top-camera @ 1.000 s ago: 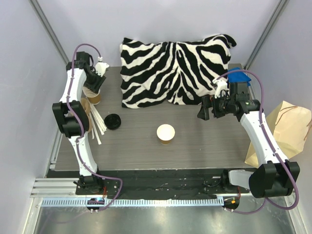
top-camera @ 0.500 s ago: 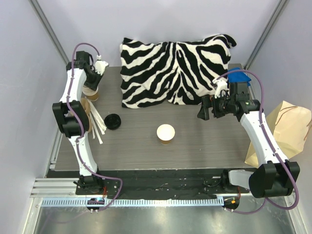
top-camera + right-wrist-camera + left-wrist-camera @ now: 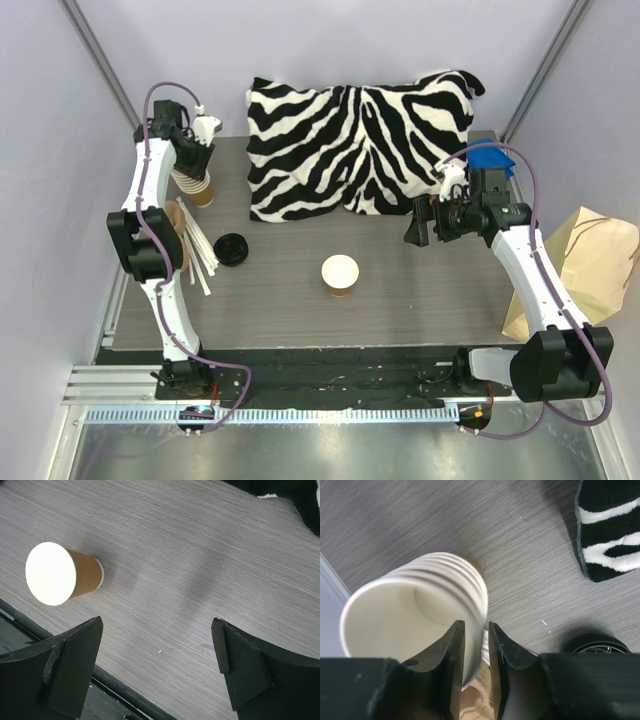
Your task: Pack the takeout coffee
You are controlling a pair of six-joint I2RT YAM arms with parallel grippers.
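1. Left gripper [image 3: 475, 627] first: its fingers are nearly closed, loosely around the wall of the top cup in the stack of cups [image 3: 415, 612]. One finger is inside the rim and the other is outside, with only the paper wall between them.
2. From above, that stack sits at the far-left corner of the table [image 3: 420, 290], leaning a little under the wrist.
3. Over to the right gripper [image 3: 156, 622]: the fingers are spread wide and it holds nothing, hanging above bare wood grain and touching nothing.
4. The lone kraft cup [image 3: 340, 273] stands upright near the middle of the table, open-topped with a white mouth. It is well apart from both grippers. In the right wrist view it sits off beyond the left-hand finger.
5. The black lid [image 3: 231, 248] lies flat on the table to the left of that cup, just beside a fan of pale sticks [image 3: 200, 252].
6. The zebra-striped cushion [image 3: 360, 140] fills the far edge, and the brown paper bag [image 3: 590, 265] sits past the table's right side.
7. Against half a second ago, the left gripper and its stack have shifted slightly toward the far edge, and the stack now tilts more.
8. The right arm, the lone kraft cup and the black lid sit where they were.
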